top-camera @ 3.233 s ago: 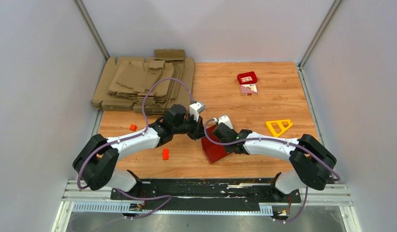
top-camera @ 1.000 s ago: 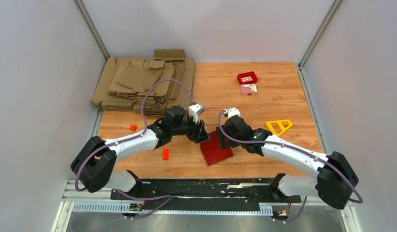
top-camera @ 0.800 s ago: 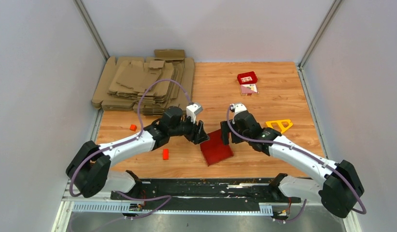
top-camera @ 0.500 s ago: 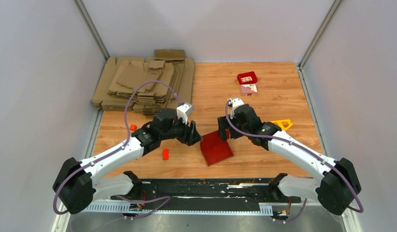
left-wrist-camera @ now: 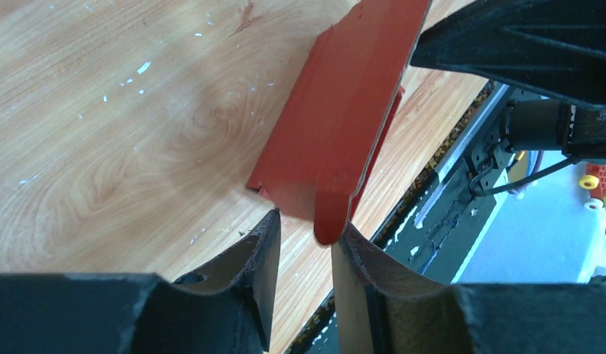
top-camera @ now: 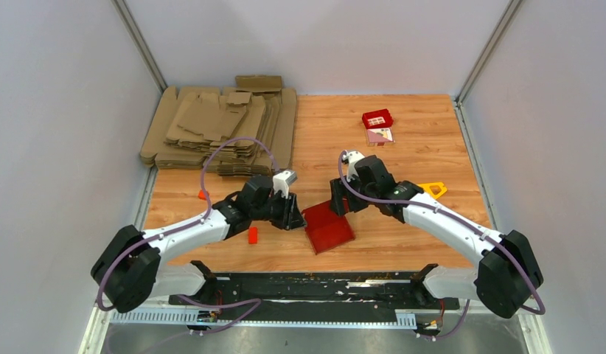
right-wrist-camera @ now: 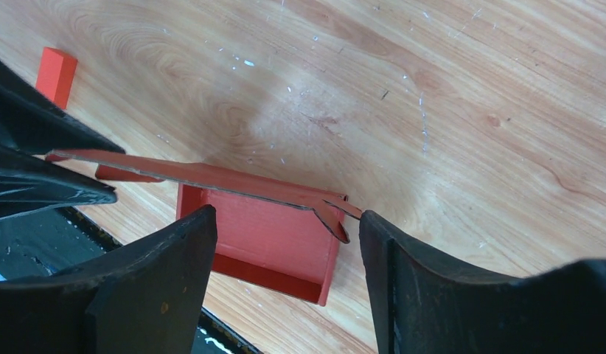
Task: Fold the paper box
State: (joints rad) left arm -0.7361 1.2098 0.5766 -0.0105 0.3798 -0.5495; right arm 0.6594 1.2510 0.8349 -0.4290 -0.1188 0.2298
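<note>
**Item under inspection.** The paper box [top-camera: 329,230] lies on the table [top-camera: 403,140], near its front edge and about midway between the two arms. Its tray sits flat with the open side up. One panel stands raised above the tray and is not folded down. The right wrist view shows this panel [right-wrist-camera: 211,177] edge-on, its long edge running across the tray from the left arm's side to the right arm's side.

**Left end effector** [left-wrist-camera: 304,225]. It sits at the box's left end. The fingers are a narrow way apart, and the rounded tab [left-wrist-camera: 328,217] at the end of the raised panel hangs in the gap. The tab lies against one finger [left-wrist-camera: 359,273]. A clear gap shows on the other side, so nothing is pinched.

**Right end effector** [right-wrist-camera: 287,215]. It hovers at the far right corner of the box, spread wide. The panel's bent corner lies between the fingers, apart from both.

**Governing relation.** The panel's long edge spans from one end effector to the other. In my judgement the left arm is the nearer to a grip, since the tab is already between its fingers. Closing there should secure the panel.

**Surroundings.** An orange block [top-camera: 252,234] lies just left of the left end effector. A stack of brown cardboard sheets [top-camera: 219,125] lies well apart at the far left.
</note>
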